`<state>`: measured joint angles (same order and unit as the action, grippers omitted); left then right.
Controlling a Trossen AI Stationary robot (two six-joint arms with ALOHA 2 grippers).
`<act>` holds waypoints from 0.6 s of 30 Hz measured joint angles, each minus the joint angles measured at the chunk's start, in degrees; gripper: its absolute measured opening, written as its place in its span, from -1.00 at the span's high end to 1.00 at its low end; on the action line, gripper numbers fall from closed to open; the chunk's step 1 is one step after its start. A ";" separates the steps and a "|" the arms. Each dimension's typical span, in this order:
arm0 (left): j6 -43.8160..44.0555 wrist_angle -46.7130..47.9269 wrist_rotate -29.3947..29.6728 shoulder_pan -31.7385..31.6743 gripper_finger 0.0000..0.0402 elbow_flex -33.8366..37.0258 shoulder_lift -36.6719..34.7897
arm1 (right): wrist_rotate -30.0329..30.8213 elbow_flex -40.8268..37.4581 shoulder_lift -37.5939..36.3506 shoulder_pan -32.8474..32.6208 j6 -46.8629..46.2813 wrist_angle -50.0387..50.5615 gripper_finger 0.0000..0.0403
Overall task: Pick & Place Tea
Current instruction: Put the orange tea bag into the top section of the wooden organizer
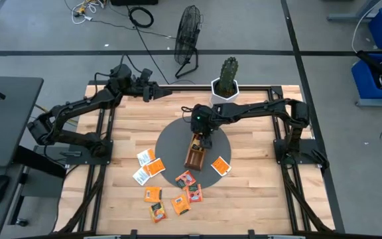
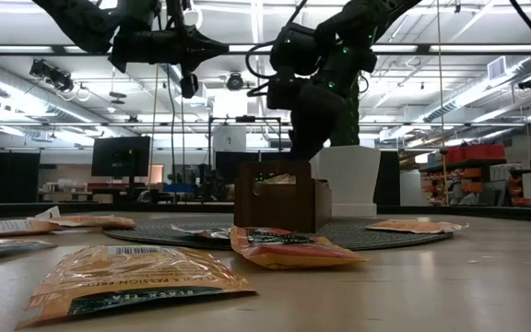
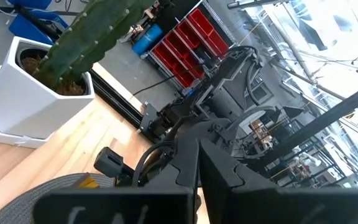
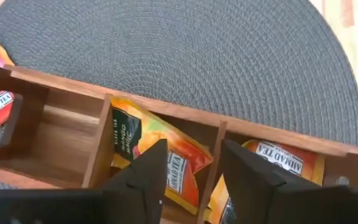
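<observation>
Round grey woven mat (image 1: 178, 143) at centre of wooden tabletop (image 1: 257, 192). Long brown wooden compartment tray (image 1: 195, 158) on the mat. Green cactus (image 1: 228, 74) in white pot (image 1: 225, 91) above the mat, at the tabletop's upper edge. Black floor fan (image 1: 188, 40) upper centre, on grey floor.

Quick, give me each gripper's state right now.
Left gripper: shut, holding nothing, raised over the table's far edge near the cactus.
Right gripper: open, empty, over the wooden tray, just above a tea sachet in it.
</observation>
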<state>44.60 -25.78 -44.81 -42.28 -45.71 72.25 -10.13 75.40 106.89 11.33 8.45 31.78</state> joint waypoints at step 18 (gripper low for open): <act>-0.28 -0.02 0.63 0.00 0.92 0.00 0.00 | -1.42 0.00 -0.10 0.11 0.39 3.21 0.98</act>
<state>44.31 -25.80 -44.18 -42.28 -45.71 72.25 -11.55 75.40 106.79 11.44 8.84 35.00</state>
